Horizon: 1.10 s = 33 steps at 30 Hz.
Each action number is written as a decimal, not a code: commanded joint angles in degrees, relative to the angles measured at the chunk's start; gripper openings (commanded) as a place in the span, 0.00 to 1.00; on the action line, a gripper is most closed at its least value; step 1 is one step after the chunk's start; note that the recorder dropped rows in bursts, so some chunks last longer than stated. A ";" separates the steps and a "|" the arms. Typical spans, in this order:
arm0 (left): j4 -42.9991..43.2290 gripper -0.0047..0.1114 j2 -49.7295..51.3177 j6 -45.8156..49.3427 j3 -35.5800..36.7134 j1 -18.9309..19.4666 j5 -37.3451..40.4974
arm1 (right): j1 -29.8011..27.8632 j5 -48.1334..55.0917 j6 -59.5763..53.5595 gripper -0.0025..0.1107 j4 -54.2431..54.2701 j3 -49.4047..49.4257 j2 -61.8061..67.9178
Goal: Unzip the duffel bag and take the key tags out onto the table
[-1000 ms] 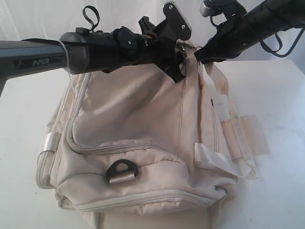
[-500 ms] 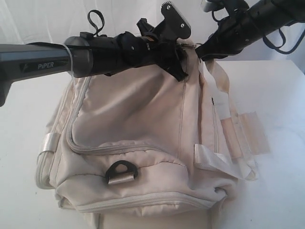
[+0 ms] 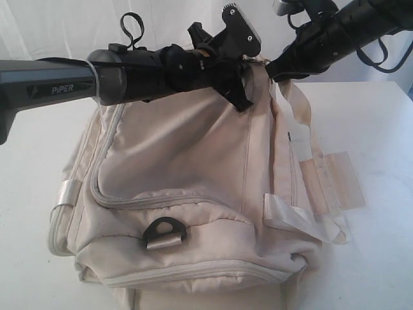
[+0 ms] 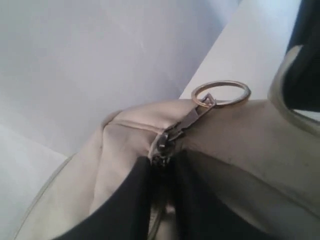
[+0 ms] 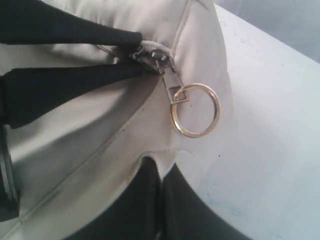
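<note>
step: unzip; bag point(image 3: 181, 155) zipped. l gripper point(image 4: 162, 167) nips zip slider point(image 5: 152, 54), r gripper point(image 5: 161, 169) clamped on bag end. next: draw slider along zip, r holding bag taut.

The right end effector point(image 5: 156, 167) has its two dark fingers pressed together on a cream edge of the duffel bag point(image 5: 100, 115). Across the fabric, the left end effector point(image 5: 143, 54) pinches the zipper slider point(image 5: 154, 56) between its black fingers. The slider's pull tab point(image 5: 172, 87) carries a brass ring point(image 5: 195, 134) lying against the cloth, with the white worktop point(image 5: 270, 150) beyond.
</note>
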 commanded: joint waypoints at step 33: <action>-45.34 0.04 -3.48 52.94 -0.32 2.73 -5.16 | -0.55 -2.85 0.17 0.02 2.39 -0.68 -2.17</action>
